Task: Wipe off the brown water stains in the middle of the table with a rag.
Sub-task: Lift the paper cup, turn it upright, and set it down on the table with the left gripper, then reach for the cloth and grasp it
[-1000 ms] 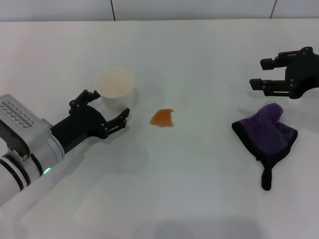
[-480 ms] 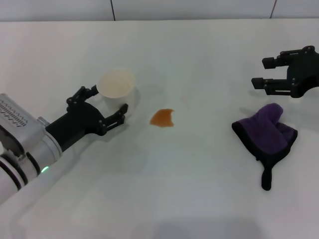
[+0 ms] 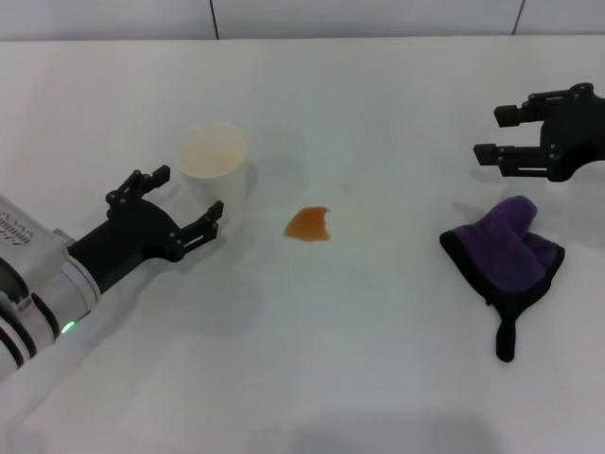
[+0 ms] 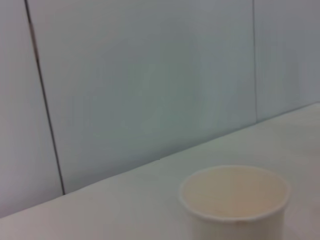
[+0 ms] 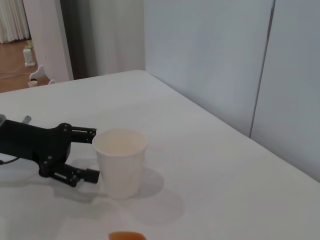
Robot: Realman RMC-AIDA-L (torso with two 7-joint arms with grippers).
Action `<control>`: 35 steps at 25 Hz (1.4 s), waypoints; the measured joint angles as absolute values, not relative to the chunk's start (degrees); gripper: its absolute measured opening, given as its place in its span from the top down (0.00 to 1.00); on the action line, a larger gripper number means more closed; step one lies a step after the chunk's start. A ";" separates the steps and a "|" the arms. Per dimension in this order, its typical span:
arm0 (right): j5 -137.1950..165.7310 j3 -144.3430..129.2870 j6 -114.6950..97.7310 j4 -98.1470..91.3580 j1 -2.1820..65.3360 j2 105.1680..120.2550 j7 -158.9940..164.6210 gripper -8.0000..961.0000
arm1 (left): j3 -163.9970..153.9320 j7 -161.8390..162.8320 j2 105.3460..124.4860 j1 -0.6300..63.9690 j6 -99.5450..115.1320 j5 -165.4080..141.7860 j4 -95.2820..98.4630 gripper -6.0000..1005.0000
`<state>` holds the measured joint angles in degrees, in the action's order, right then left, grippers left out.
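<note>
Black-fingered left gripper (image 3: 180,196) spread wide, seemingly just clear of the cup (image 3: 215,166).

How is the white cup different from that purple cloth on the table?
The paper cup stands upright, stiff and white, by the open left gripper. The rag is soft, dark purple with black edging, lying crumpled and low, below the open right gripper. The cup sits left of the brown stain, the rag right. Neither is held; both rest on the white table.

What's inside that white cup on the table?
The cup looks empty as far as its opening shows: only pale inner wall near the rim in the wrist views. Its bottom is hidden by the rim and wall, so a little liquid there cannot be ruled out.
</note>
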<state>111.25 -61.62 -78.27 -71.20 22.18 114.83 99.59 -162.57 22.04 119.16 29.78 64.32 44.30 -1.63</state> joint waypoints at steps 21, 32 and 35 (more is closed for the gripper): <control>111.27 -63.13 -78.89 -71.23 22.21 115.14 100.34 0.41 | -162.20 14.66 119.45 23.79 76.48 46.97 -1.18 0.13; 110.79 -63.24 -78.98 -70.88 22.11 115.19 100.33 0.41 | -162.22 21.55 119.00 25.94 94.30 52.64 -7.92 0.13; 110.64 -63.23 -78.64 -70.77 22.04 115.21 100.33 0.41 | -162.52 24.69 119.06 27.83 94.87 53.00 -11.31 0.13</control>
